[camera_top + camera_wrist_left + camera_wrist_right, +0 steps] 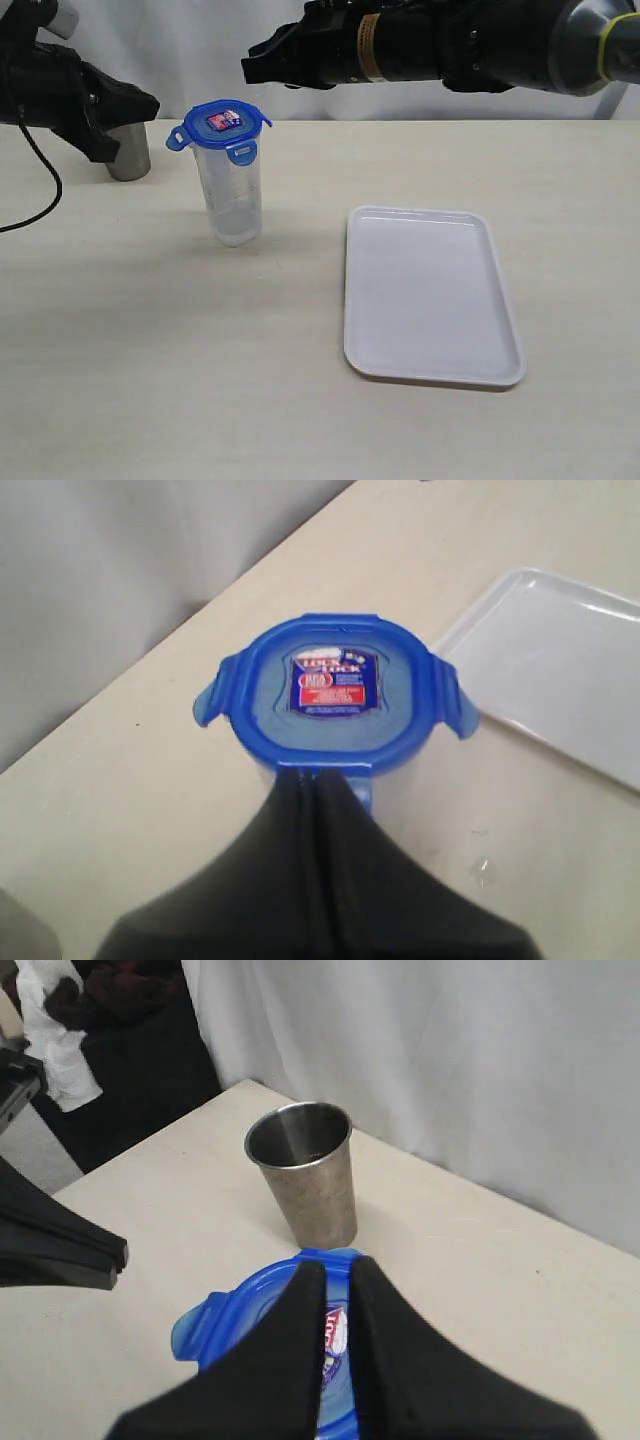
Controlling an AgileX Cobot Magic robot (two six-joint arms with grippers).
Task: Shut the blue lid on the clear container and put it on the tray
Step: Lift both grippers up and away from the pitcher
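Note:
The clear container (232, 195) stands upright on the table with the blue lid (220, 122) on its rim. The lid's (335, 695) side flaps stick outwards. My left gripper (148, 103) is shut and empty, level with the lid and a short way to its left; in the left wrist view its tip (318, 777) points at the lid's near flap. My right gripper (250, 68) hangs above and just right of the lid, its jaws a narrow slit apart with nothing between them (337, 1268); the lid's (215, 1320) label shows through the slit. The white tray (432, 295) lies to the right.
A grey steel cup (128, 155) stands behind the left gripper, left of the container, and shows beyond the lid in the right wrist view (305, 1172). A white curtain hangs behind the table. Bare tabletop lies between the container and the tray (560, 660).

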